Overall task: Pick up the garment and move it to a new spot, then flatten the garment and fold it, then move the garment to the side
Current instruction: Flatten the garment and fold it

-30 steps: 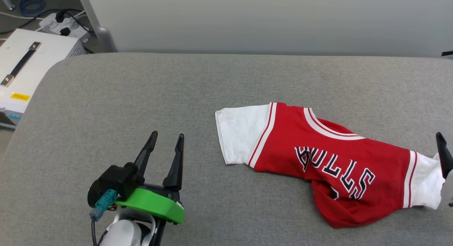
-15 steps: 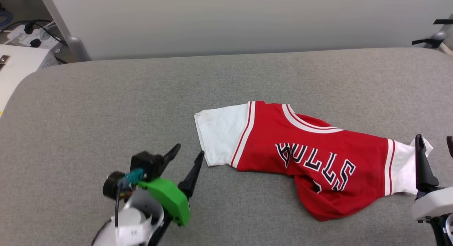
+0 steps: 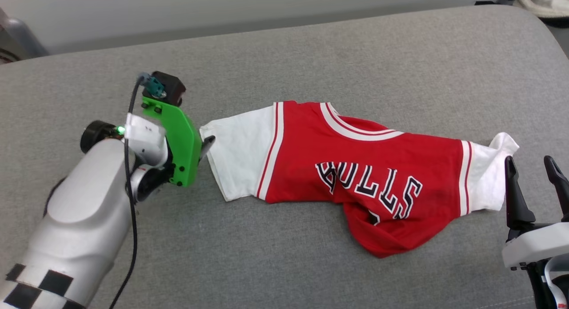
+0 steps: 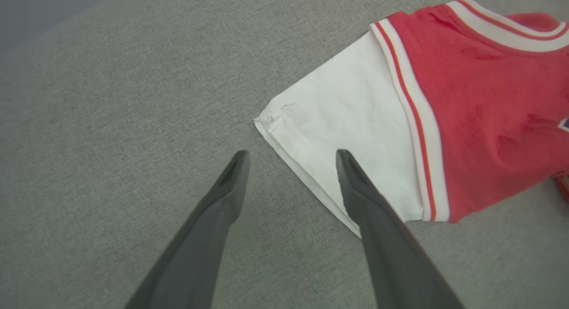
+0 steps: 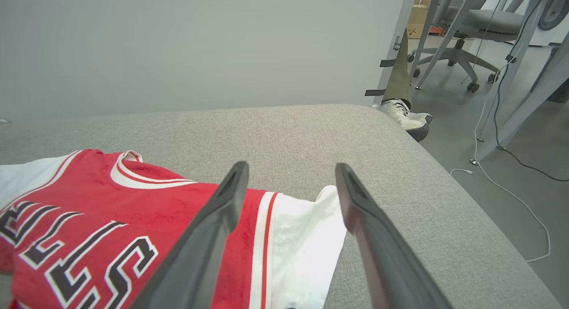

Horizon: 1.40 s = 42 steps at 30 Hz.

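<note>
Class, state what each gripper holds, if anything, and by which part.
Nothing is held. The left gripper is open at one white sleeve of the jersey; the right gripper is open by the other.

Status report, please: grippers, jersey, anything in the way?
Left gripper open at one white sleeve. Right gripper open near other sleeve. Jersey rumpled, ungripped. Shoe beyond cushion, not blocking.

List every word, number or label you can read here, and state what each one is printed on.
"BULLS": black letters outlined in white, slanting across the red front of the garment.
Unreadable: a scrap of black print just below that word, mostly tucked into a fold of the cloth.
No other text can be read.
</note>
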{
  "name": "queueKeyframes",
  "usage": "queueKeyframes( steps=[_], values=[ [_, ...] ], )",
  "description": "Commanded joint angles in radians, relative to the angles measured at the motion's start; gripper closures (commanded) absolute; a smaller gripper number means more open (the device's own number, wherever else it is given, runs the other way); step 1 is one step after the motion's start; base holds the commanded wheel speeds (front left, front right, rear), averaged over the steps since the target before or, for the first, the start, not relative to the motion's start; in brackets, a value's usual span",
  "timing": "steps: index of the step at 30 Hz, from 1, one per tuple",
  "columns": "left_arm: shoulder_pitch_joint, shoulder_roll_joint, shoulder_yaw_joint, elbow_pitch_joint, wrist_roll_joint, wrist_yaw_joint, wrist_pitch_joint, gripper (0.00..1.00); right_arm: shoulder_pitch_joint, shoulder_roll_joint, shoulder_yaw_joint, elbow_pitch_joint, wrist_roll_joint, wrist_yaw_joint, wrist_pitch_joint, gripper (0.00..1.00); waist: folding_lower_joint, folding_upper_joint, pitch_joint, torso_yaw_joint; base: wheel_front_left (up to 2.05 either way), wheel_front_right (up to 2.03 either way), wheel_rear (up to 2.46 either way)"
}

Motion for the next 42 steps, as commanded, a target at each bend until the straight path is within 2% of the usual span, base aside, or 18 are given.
queueKeyframes(
  steps=[1, 5, 13, 19, 20, 21, 26, 32, 37, 42],
  values=[
    [-0.036, 0.014, -0.008, 0.021, -0.017, -0.003, 0.017, 0.00, -0.020, 0.003, 0.006, 0.007, 0.001, -0.001, -0.013, 0.00, 0.0000, 0.0000, 0.066, -0.064, 0.00, 0.00, 0.00],
    [-0.099, 0.034, -0.034, 0.082, -0.048, -0.003, 0.062, 0.00, -0.036, 0.007, 0.023, 0.028, 0.000, -0.001, -0.031, 0.00, 0.0000, 0.0000, 0.102, -0.090, 0.00, 0.00, 0.00],
    [-0.163, 0.060, -0.111, 0.177, -0.048, -0.003, 0.062, 0.00, -0.070, 0.011, 0.036, 0.070, 0.004, -0.001, -0.062, 0.00, 0.0000, 0.0000, 0.136, -0.117, 0.00, 0.00, 0.00],
    [-0.174, 0.056, -0.144, 0.246, -0.085, -0.003, 0.067, 0.00, -0.078, 0.011, 0.037, 0.087, 0.001, -0.001, -0.071, 0.00, 0.0000, 0.0000, 0.146, -0.118, 0.00, 0.00, 0.00],
    [-0.170, 0.052, -0.152, 0.256, -0.097, -0.003, 0.085, 0.38, -0.079, 0.010, 0.037, 0.089, 0.001, -0.001, -0.072, 0.00, 0.0000, 0.0000, 0.146, -0.116, 0.00, 0.00, 0.00],
    [-0.163, 0.049, -0.159, 0.267, -0.115, -0.003, 0.111, 1.00, -0.079, 0.010, 0.036, 0.091, 0.000, -0.001, -0.073, 0.00, 0.0000, 0.0000, 0.145, -0.114, 0.00, 0.00, 0.00],
    [-0.142, 0.050, -0.156, 0.273, -0.183, -0.003, 0.154, 1.00, -0.079, 0.001, 0.029, 0.099, -0.004, -0.001, -0.069, 0.00, 0.0000, 0.0000, 0.128, -0.097, 0.00, 0.00, 0.00],
    [-0.099, 0.096, -0.117, 0.215, -0.188, 0.005, 0.005, 1.00, -0.067, -0.026, 0.035, 0.109, -0.004, -0.001, -0.025, 0.00, 0.0000, 0.0000, 0.077, -0.066, 0.00, 0.00, 0.00],
    [-0.009, 0.138, -0.064, 0.127, -0.218, 0.038, -0.099, 1.00, -0.039, -0.055, 0.031, 0.112, 0.002, -0.001, 0.050, 0.00, 0.0000, 0.0000, 0.029, -0.025, 0.00, 0.00, 0.00],
    [0.101, 0.171, -0.010, -0.015, -0.273, 0.088, -0.148, 1.00, -0.010, -0.074, 0.031, 0.108, 0.012, -0.001, 0.143, 0.00, 0.0000, 0.0000, -0.001, 0.017, 0.00, 0.00, 0.00]
  ],
)
